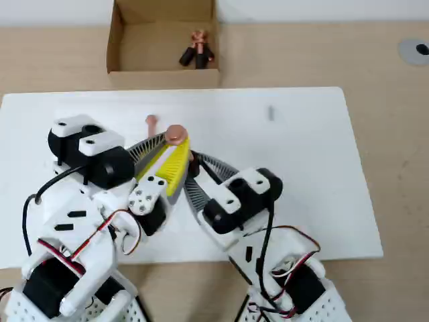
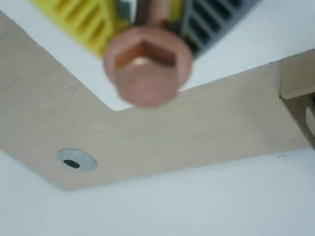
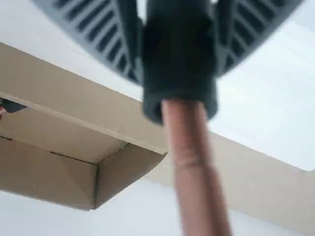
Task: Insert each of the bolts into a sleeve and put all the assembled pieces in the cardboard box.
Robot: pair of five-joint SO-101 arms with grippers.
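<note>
My left gripper [image 1: 171, 142], with one yellow and one grey finger, is shut on a copper bolt [image 1: 175, 133] over the white mat. In the left wrist view the bolt's hex-socket head [image 2: 147, 66] looms close between the fingers. My right gripper [image 1: 195, 168] sits right beside the yellow finger, and in the right wrist view its grey fingers [image 3: 98, 34] are shut on a black sleeve [image 3: 178, 73]. A copper shaft [image 3: 194, 167] sticks out of that sleeve. A second loose bolt [image 1: 151, 121] lies on the mat. The cardboard box [image 1: 120, 47] holds assembled pieces [image 1: 198, 54].
The white mat [image 1: 301, 174] covers the table's middle, with bare room to the right of the arms. The box stands just past the mat's far edge. A round grey grommet [image 1: 415, 50] sits in the wooden tabletop at the far right.
</note>
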